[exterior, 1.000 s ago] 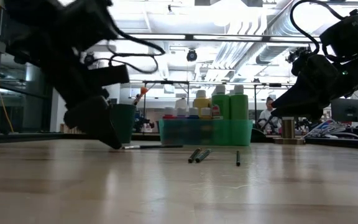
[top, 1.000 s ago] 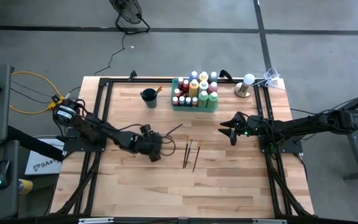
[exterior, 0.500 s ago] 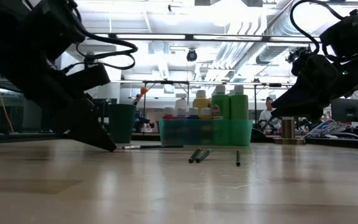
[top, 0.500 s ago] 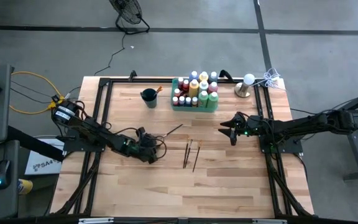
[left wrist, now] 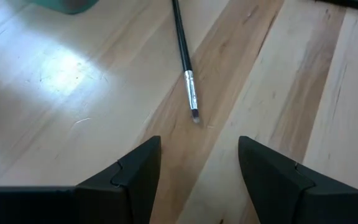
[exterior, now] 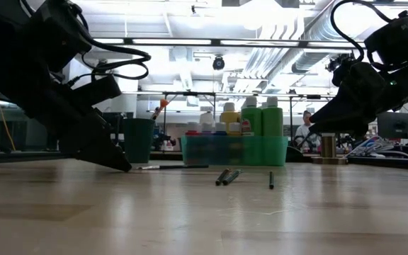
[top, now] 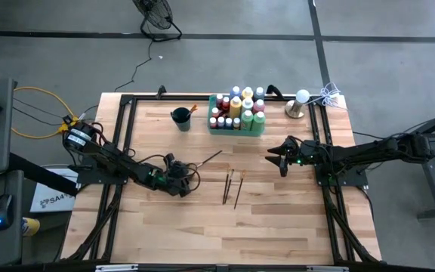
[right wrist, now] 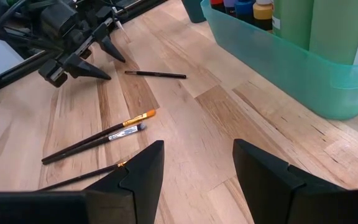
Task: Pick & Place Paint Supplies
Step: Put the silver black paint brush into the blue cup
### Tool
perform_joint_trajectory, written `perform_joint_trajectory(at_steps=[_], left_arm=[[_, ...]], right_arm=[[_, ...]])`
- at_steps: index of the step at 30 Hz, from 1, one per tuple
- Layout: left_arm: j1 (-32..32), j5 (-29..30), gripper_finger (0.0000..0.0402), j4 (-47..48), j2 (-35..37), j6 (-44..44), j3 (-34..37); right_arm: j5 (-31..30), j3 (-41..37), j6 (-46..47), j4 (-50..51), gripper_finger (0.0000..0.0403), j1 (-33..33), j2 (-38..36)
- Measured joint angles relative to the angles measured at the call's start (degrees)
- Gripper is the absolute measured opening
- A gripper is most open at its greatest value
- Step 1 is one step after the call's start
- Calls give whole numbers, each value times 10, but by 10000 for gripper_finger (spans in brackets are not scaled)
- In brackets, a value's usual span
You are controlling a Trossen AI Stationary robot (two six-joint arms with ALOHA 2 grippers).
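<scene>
A: Where do we see the paintbrushes?
B: One brush (left wrist: pixel 185 64) lies alone on the wood, just ahead of our left gripper (left wrist: pixel 197 168), fingers apart, holding nothing. Three more brushes (top: pixel 232 186) lie mid-table.

A: And what stands around them?
B: Paint bottles (top: pixel 238 106) stand in the green tray (right wrist: pixel 303 84) at the far edge, the dark cup (top: pixel 180 118) beside it. Our right gripper (top: pixel 281 161) hovers near the tray, fingers parted, empty; nothing blocks the lone brush

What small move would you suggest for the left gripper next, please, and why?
Probably ease the left gripper forward and close on the lone paintbrush: its fingers are open and empty, low over the table, with the brush tip just ahead.
</scene>
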State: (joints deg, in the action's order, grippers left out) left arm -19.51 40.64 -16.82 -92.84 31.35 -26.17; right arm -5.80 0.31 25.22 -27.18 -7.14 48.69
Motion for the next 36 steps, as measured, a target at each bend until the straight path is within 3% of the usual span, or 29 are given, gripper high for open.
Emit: perform_joint_trajectory(at_steps=[13, 22, 36], left_arm=[[9, 12, 207, -2, -1, 4, 1], [39, -23, 207, -16, -1, -2, 1], [38, -27, 207, -30, -1, -25, 0]], right_arm=[[0, 0, 0, 0, 185, 0, 0], [0, 0, 0, 0, 185, 0, 0], [0, 0, 0, 0, 185, 0, 0]])
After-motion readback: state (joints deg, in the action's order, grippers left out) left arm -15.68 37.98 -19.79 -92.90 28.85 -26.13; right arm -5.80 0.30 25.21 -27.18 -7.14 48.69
